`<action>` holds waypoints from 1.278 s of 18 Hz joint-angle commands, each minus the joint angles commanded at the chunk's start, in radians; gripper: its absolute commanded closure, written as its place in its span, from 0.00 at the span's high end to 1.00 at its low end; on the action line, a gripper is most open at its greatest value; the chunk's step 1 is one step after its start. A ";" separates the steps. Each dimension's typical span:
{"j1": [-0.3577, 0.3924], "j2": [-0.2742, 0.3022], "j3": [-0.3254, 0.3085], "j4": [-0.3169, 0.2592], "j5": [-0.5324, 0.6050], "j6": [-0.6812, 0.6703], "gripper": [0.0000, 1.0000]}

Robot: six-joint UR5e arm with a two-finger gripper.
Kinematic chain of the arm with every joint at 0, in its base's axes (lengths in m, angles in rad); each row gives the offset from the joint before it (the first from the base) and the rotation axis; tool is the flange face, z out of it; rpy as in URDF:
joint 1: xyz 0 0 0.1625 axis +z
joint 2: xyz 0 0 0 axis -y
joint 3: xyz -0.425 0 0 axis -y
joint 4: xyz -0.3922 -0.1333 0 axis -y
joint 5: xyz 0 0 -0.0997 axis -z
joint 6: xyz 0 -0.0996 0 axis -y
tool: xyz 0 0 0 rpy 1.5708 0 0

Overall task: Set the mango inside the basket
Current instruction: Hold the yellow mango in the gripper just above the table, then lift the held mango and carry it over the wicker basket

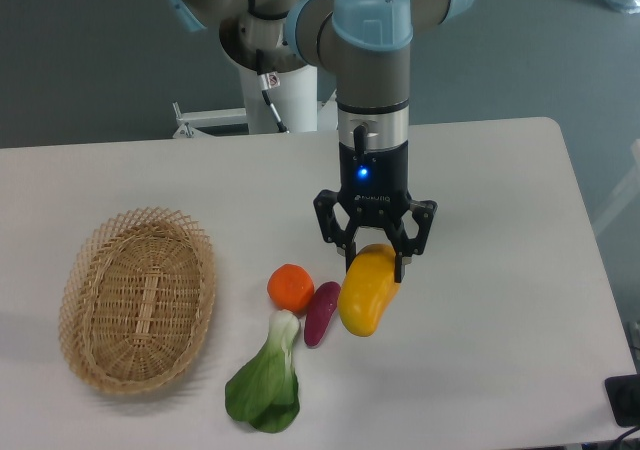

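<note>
Camera view: gripper [376, 255] clamps the mango's [367, 292] top, long axis near-vertical, tilted lower-left

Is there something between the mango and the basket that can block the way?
Yes. The orange, a purple vegetable and a leafy green lie between the mango, at the pincer, and the basket; moving it low could hit them.

Jaws grip the mango [367, 292] top; basket [137, 301] lies well left
</note>
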 joint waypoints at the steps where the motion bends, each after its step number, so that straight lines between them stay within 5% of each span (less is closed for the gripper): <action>1: 0.000 0.000 -0.003 0.000 0.002 0.000 0.57; 16: -0.015 0.002 -0.014 -0.003 0.009 0.000 0.57; 23: -0.159 0.003 -0.032 -0.017 0.114 -0.158 0.57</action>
